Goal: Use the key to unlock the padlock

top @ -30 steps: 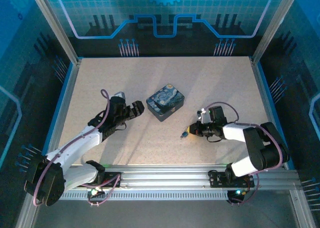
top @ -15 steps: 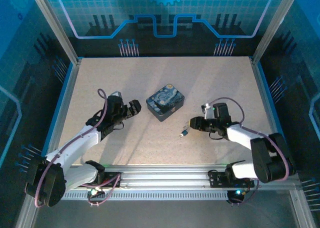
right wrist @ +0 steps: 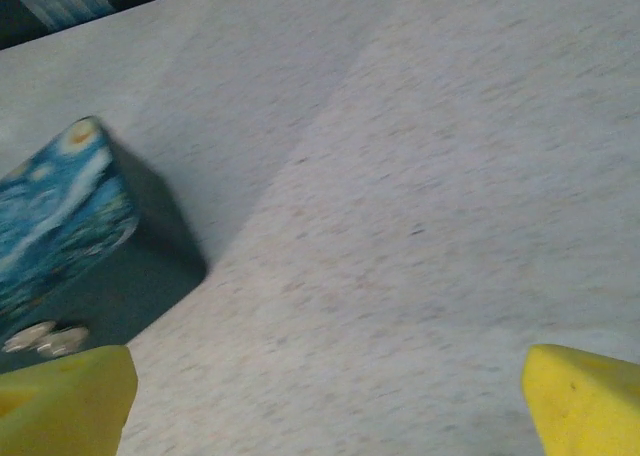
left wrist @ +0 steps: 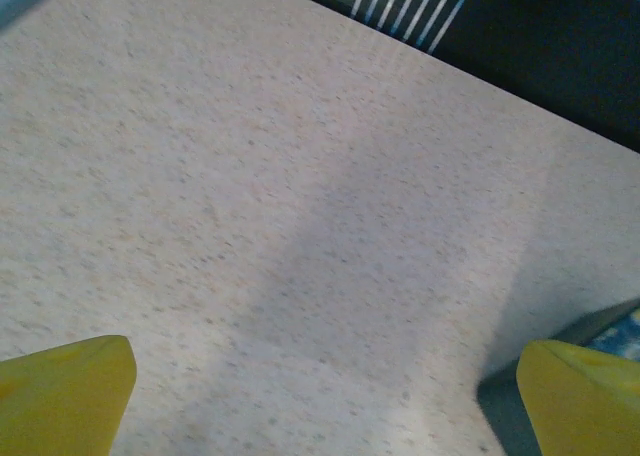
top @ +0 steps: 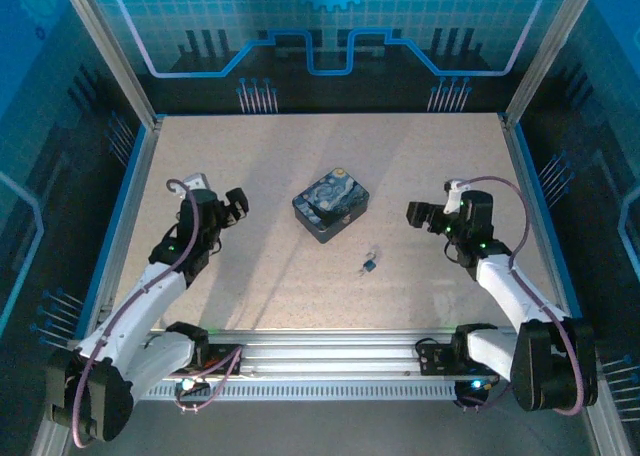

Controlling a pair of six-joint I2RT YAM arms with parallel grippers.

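- The padlock (top: pixel 369 265) lies loose on the table (top: pixel 440 156), near the painted tin (top: pixel 330 204) on its near side. It sits between the two arms and well apart from both. Nothing pins it, so a fingertip landing off-centre would likely skate it across the surface.
- The left gripper (top: pixel 236 202) stands wide with nothing between its yellow fingertips (left wrist: pixel 65 396). The right gripper (top: pixel 413 216) is equally wide and empty.
- The key cannot be told apart from the padlock at this size, so it cannot be judged whether it sits in the keyhole or whether the shackle is free. A grab at the wrong end could knock a seated key out.
- A low reach by the left arm risks clipping the tin.
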